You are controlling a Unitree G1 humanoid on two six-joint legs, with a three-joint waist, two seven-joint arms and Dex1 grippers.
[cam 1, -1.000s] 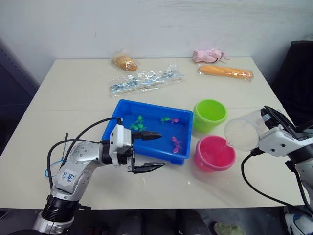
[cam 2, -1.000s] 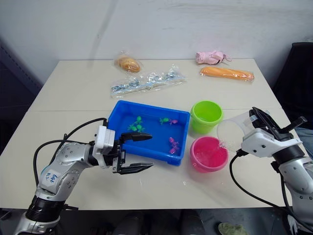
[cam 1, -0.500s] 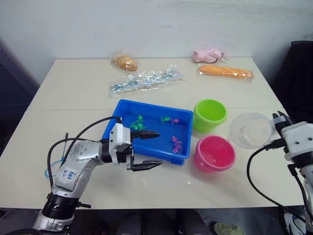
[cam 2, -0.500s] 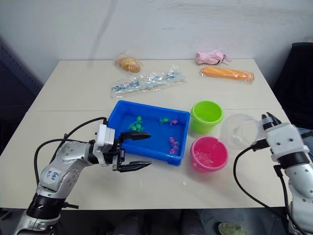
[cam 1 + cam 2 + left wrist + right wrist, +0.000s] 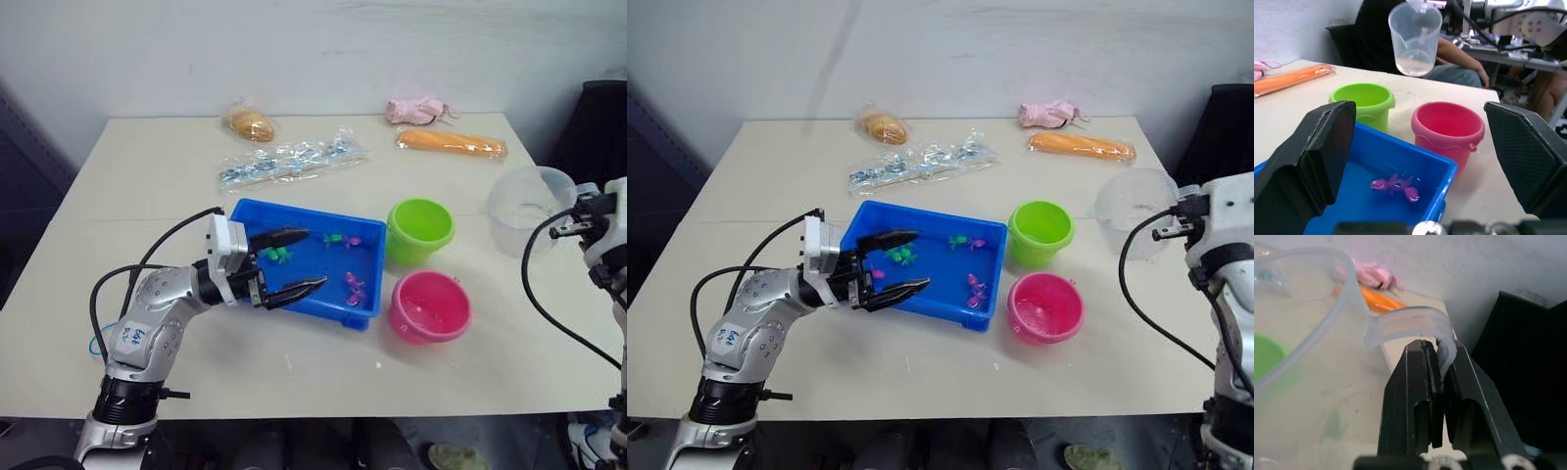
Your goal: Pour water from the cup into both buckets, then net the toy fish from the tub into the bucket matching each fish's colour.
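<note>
My right fingers (image 5: 1442, 396) pinch the cup (image 5: 529, 208) by its handle, upright, beside the green bucket (image 5: 420, 229). My left fingers (image 5: 296, 262) gape empty over the tub (image 5: 299, 258). Tip slowly, lip above the green rim, to avoid spilling.

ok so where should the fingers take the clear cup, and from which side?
By the handle strap, coming in from that side, near the rim, as the right gripper has it. The cup has a wide round body, likely too broad for two fingers. The thin strap fits between them and leaves the mouth free to pour.
</note>
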